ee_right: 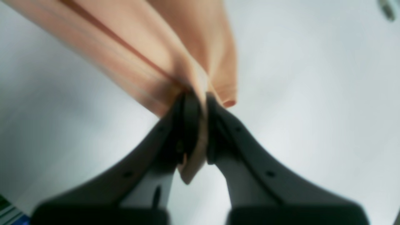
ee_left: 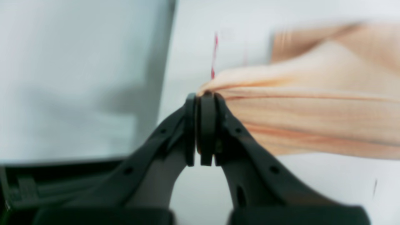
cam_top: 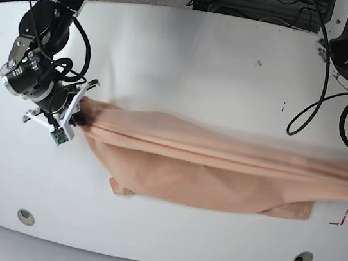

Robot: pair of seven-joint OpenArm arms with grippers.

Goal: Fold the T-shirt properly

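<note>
The left gripper (ee_left: 204, 97) is pinching one gathered end of the peach T-shirt (cam_top: 207, 168), and the right gripper (ee_right: 198, 100) is clamping the opposite end. The shirt is hanging stretched between them across the white table (cam_top: 191, 55), its lower part trailing on the tabletop. No containers are showing.
</note>
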